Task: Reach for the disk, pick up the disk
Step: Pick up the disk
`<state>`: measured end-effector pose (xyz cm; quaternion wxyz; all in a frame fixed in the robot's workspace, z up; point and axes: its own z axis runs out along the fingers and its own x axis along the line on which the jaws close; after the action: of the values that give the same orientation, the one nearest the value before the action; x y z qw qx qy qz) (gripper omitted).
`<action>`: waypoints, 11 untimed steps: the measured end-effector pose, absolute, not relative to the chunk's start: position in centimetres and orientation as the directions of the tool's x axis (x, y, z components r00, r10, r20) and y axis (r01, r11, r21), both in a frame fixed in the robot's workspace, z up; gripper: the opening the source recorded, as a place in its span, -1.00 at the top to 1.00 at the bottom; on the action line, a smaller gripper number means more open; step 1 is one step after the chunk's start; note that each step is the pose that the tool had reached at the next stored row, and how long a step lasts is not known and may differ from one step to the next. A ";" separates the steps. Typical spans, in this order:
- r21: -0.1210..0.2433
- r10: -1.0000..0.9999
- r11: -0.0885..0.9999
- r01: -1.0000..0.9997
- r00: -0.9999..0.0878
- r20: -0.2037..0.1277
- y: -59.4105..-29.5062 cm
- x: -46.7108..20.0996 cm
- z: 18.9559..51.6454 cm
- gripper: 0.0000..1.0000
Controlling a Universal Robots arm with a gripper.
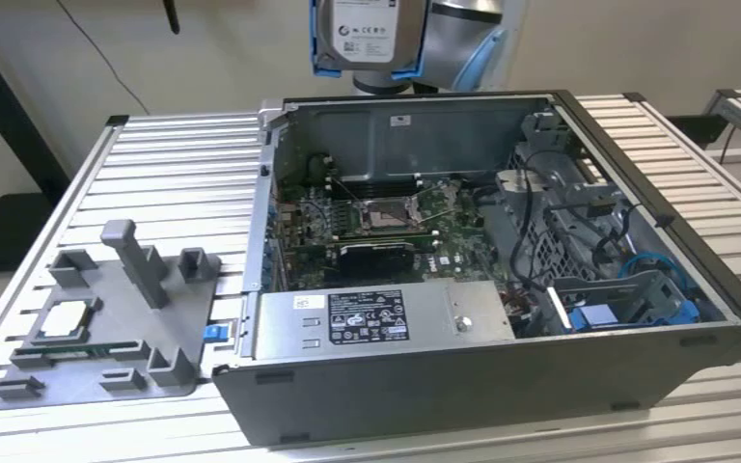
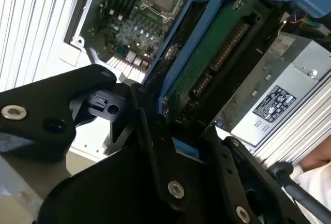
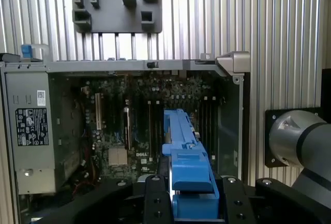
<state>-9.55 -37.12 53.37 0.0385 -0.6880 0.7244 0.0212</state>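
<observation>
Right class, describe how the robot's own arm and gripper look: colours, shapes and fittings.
The arm is built of rounded silver-grey joints with light blue trim. In the first wrist view, one joint sits against a black plate. The gripper is matte black. Its fingers are flat angular linkage bars pinned with silver screws.

Records dull silver-grey metal on the disk (image 1: 368, 37), a white paper label (image 1: 373, 19), glossy blue plastic for its bracket (image 3: 189, 151). Notes matt black finish on the gripper (image 3: 192, 203), ribbed bare metal on the table (image 1: 151, 164), matt grey plastic on the fixture (image 1: 107, 309).
</observation>
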 end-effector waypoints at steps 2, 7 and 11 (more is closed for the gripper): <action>-0.022 -0.995 0.052 -0.998 -0.050 -0.085 -37.1 -8.7 53.4 1.00; -0.022 -0.995 0.052 -0.998 -0.050 -0.085 -37.1 -6.5 53.4 1.00; -0.022 -0.995 0.052 -0.998 -0.050 -0.085 -37.1 -4.8 53.4 1.00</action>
<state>-4.82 -37.12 53.38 0.0385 -0.6881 0.7243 0.0212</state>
